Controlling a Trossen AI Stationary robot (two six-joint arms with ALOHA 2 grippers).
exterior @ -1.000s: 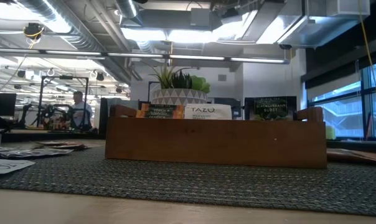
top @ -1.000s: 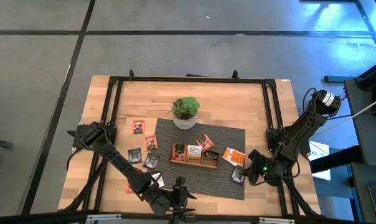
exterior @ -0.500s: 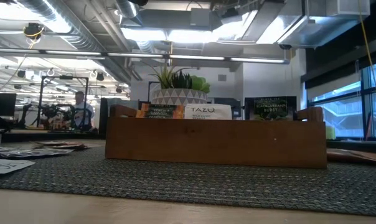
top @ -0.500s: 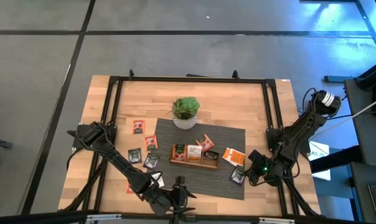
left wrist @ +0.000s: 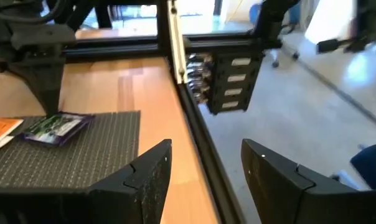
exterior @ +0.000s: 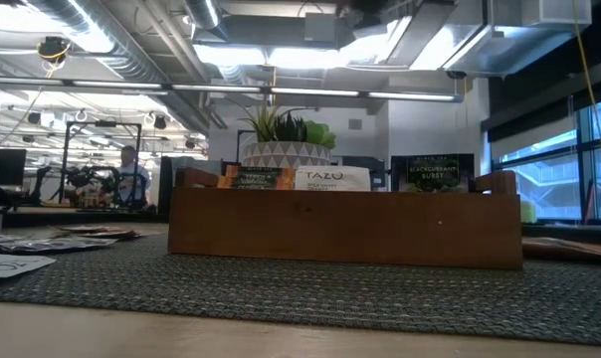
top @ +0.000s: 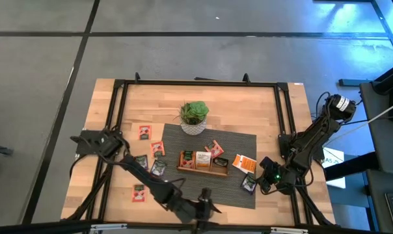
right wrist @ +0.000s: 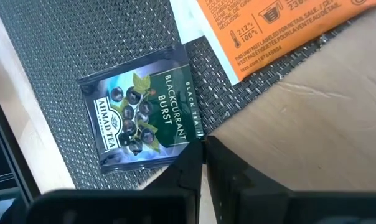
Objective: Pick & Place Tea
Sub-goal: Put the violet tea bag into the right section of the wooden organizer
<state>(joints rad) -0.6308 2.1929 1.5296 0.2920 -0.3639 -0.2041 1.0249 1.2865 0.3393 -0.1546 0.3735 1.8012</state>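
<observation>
Small square tea sachets lie flat about the grey mat. A dark Blackcurrant sachet lies at the mat's right near corner, next to an orange-and-white one. My right gripper stands at the dark sachet's edge, pointing steeply down, its fingers together. Further sachets stand upright in the wooden tray. My left gripper hangs open with nothing between its fingers, at the table's near edge, and faces toward the table's right. My right gripper has its fingertips closed at one corner of the dark sachet, coming slanting down from the table's right. The fingertips cover the place of contact, so how much of the edge lies between them does not show. The sachet lies flat on the mat.
A potted plant stands behind the tray. Several loose sachets lie left of the mat. A black frame runs around the table. Bare wood shows along the far side.
My left gripper has swung along the table's near edge toward the right, staying open. The sachets and the tray lie where they were.
</observation>
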